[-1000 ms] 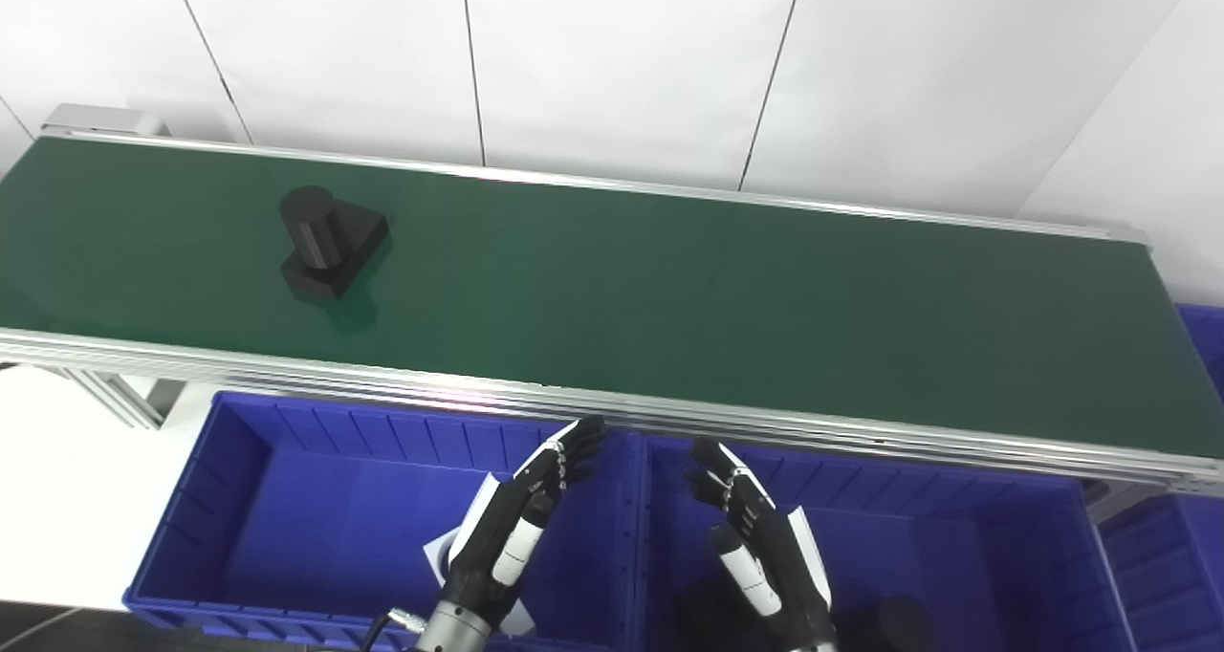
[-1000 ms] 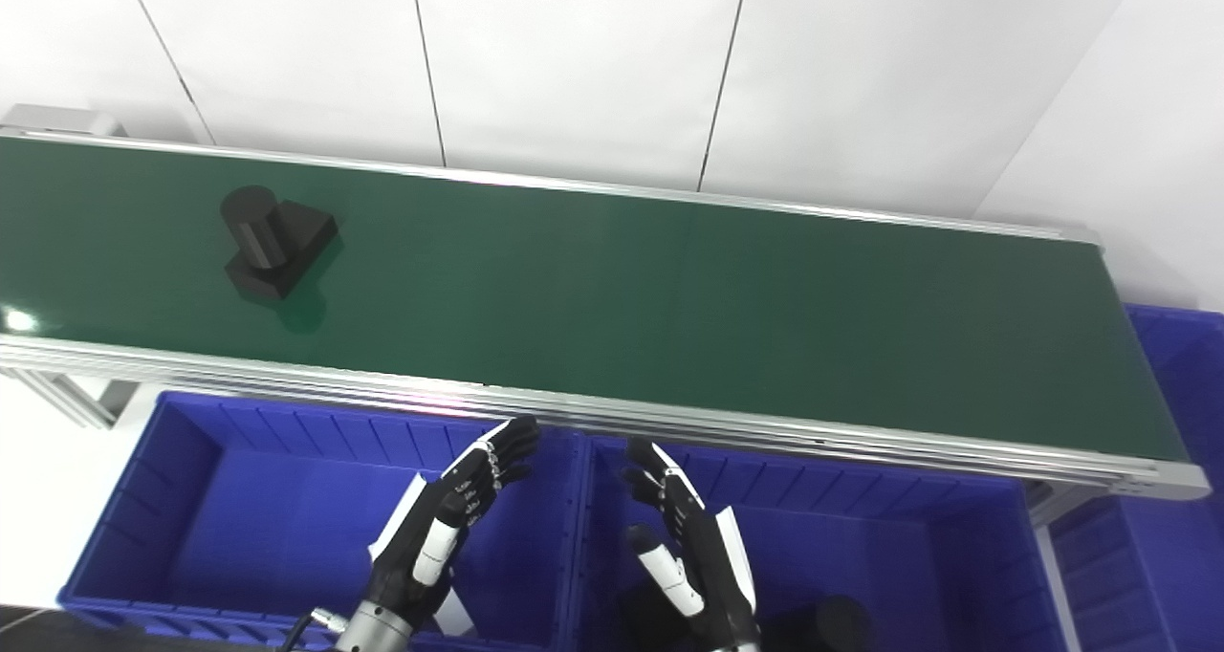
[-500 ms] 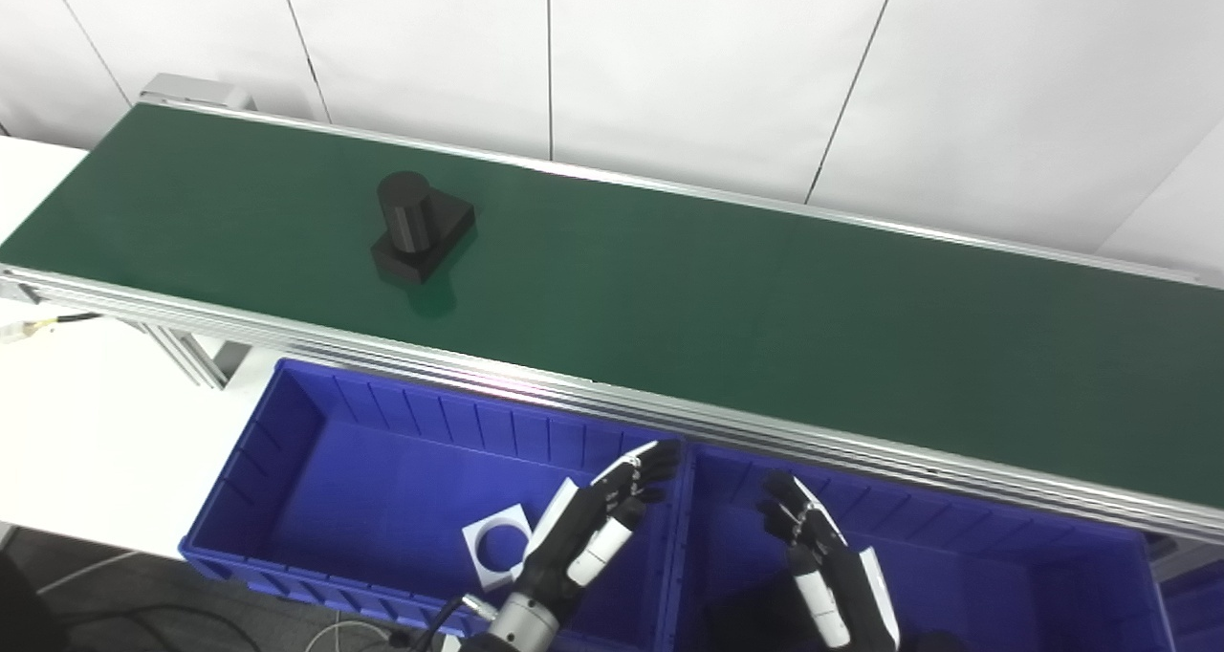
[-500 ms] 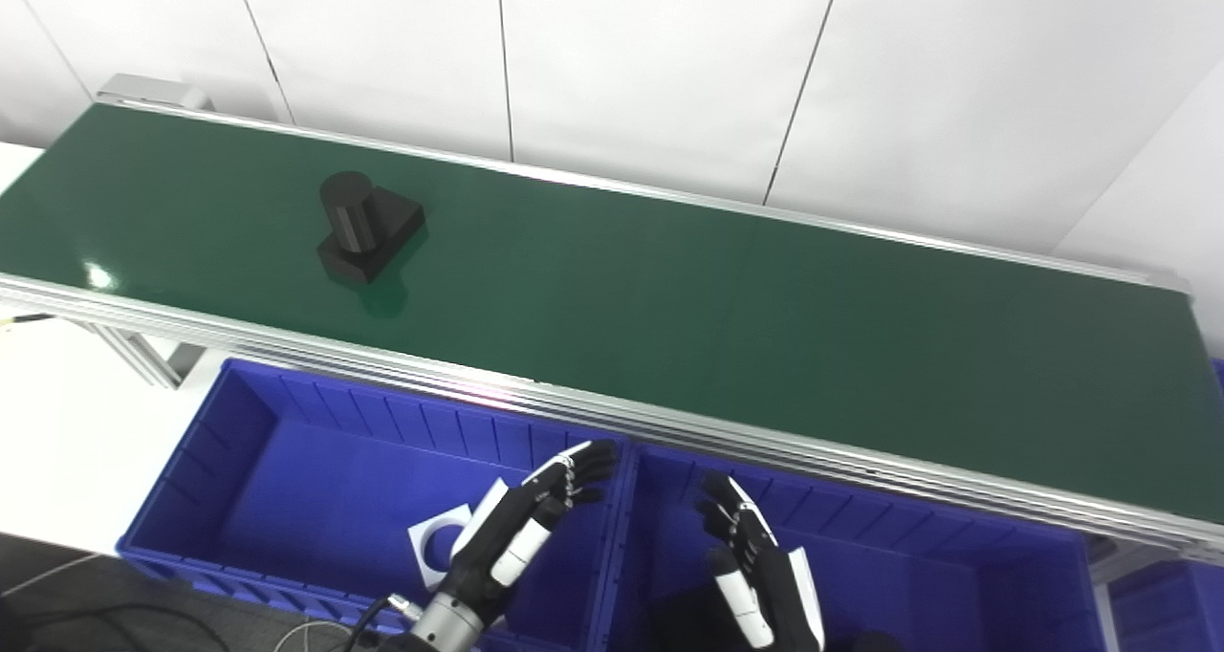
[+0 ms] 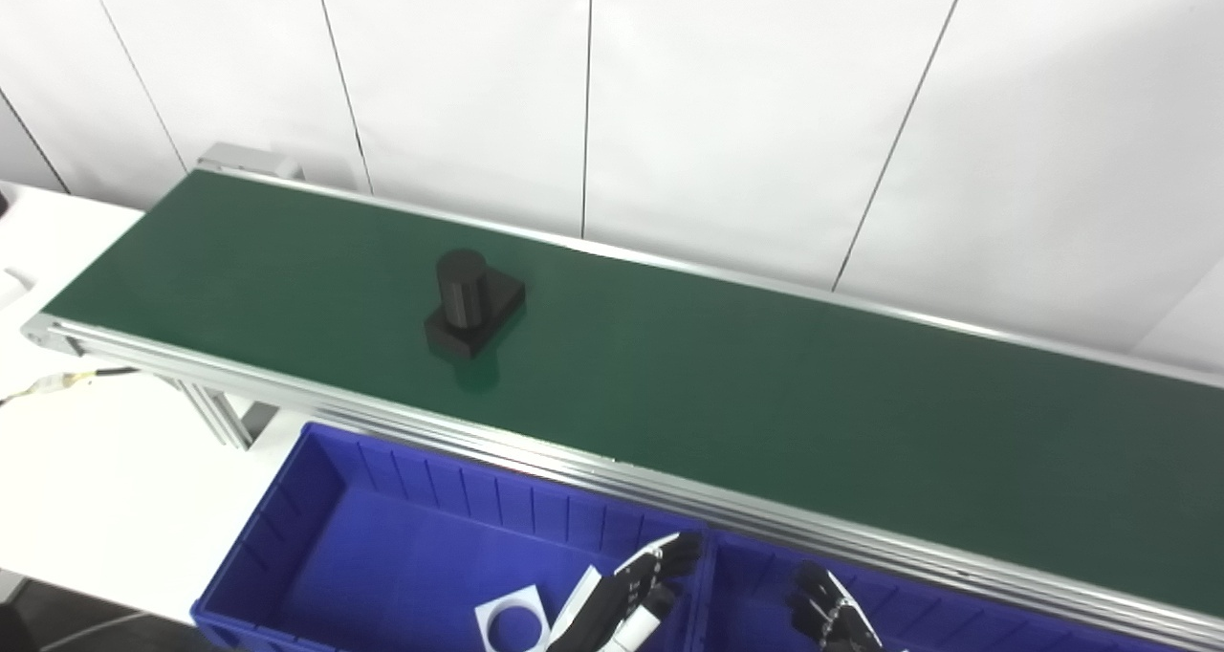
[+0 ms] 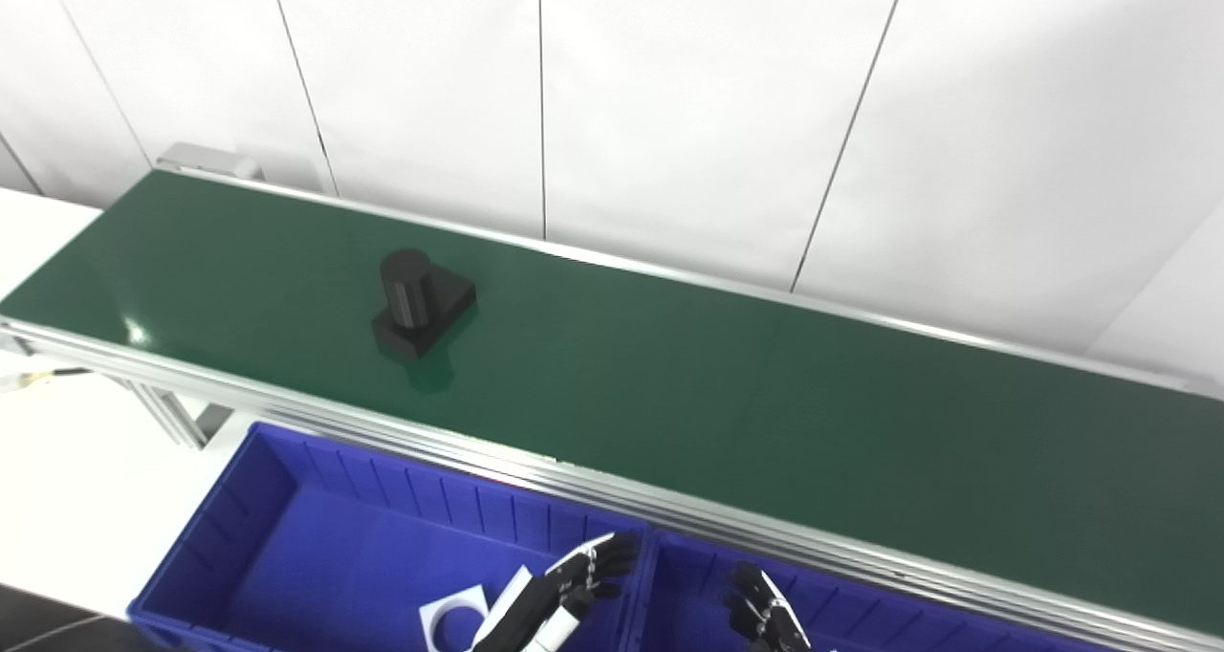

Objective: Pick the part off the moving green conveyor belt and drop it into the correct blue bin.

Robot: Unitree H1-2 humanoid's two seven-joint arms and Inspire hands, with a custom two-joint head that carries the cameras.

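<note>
Green conveyor belt (image 5: 765, 394) w/ silver rails runs along white wall; black part (image 5: 472, 304), cylinder on square base, sits upright on its left half.

A black part (image 5: 472, 302), a round post on a square base, is sitting on the green conveyor belt (image 5: 765, 394) at the left middle. At the bottom, two open hands, left hand (image 5: 626, 599) and right hand (image 5: 830, 616), are hanging over blue bins (image 5: 316, 499). A white square ring (image 5: 513, 621) is lying inside the left one.

Black cylinder-on-block part (image 5: 472, 304) on green conveyor belt (image 5: 727, 384), far left beyond left hand (image 5: 626, 602); white ring-holed square plate (image 5: 513, 623), apparently in blue bin (image 5: 287, 537), beside it.
</note>
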